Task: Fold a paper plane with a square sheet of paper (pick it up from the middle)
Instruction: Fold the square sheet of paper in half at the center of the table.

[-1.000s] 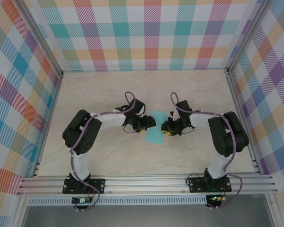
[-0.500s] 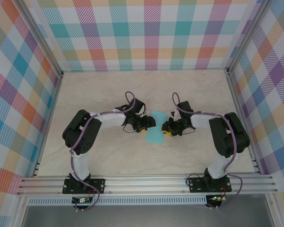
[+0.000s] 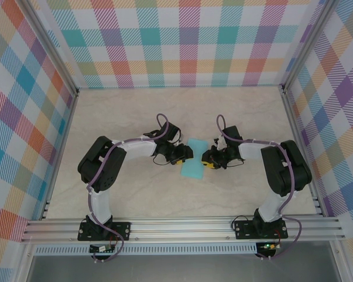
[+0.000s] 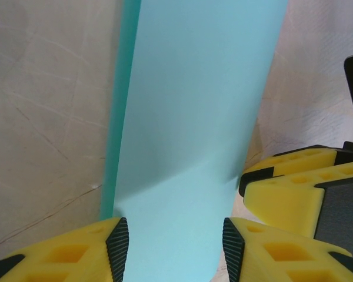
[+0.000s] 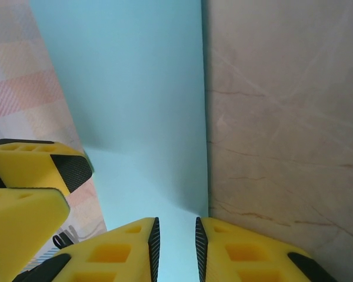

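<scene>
The desk (image 3: pixel 135 117) is a pale beige, marble-patterned board, walled on three sides by pastel plaid panels (image 3: pixel 188 47), with an aluminium rail (image 3: pixel 182 229) along its near edge.

The sheet of paper (image 3: pixel 193 167) lies near the middle of the desk, folded into a light-teal strip. Its long axis runs from far to near, with the near end leaning slightly left. In the left wrist view the sheet of paper (image 4: pixel 194 117) shows a darker teal band down its left edge.

Both arms reach inward with their elbows bowed outward. The left arm (image 3: pixel 106 164) brings the left tool (image 3: pixel 187 154) to the strip's left side. The right arm (image 3: pixel 282 167) brings the right tool (image 3: pixel 206 160) to its right side, and the tools face each other closely across the strip.

The left tool (image 4: pixel 175 235) stands fairly wide, with the strip's end lying between its black pads (image 4: pixel 117 244). The right tool (image 5: pixel 175 232) is narrow, with only a slim gap between its pads. Teal paper (image 5: pixel 135 88) shows in that gap, just at the strip's edge.
</scene>
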{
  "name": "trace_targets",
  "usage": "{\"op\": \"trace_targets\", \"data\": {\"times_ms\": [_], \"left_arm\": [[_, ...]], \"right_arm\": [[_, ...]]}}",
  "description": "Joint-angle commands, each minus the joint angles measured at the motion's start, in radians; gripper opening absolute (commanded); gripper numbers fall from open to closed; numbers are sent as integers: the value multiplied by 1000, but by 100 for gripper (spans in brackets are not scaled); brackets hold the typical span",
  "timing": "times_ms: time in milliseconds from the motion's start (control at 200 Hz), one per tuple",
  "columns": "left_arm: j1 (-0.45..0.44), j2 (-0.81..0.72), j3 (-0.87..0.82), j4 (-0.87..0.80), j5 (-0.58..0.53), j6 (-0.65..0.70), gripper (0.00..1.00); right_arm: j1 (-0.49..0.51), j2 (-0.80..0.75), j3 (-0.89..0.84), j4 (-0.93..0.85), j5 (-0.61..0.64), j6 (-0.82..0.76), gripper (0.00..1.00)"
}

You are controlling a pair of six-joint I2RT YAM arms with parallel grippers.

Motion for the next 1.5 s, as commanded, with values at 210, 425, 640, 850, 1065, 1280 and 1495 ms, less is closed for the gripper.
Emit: {"op": "trace_targets", "data": {"times_ms": [210,425,640,850,1065,1280,1495], "left_arm": [[-8,-22,5,-4,-12,2,52],[-8,-101,-10,-84,-117,16,58],[-11,-89,-36,-65,-70,-1,60],[-23,-56,-26,-59,-47,-2,60],[-28,-41,-20,-60,-50,-5,60],[-29,-32,-27,-25,-15,-13,60],[-28,-8,-18,19,35,-28,58]], "right_arm": [[-5,6,-3,4,-16,-6,24],[-5,9,0,-5,-8,-12,24],[-5,15,2,-14,4,-14,23],[-5,35,15,-46,26,-27,21],[-5,36,13,-50,36,-28,21],[-5,35,14,-55,35,-31,21],[-5,31,11,-54,34,-31,21]]}}
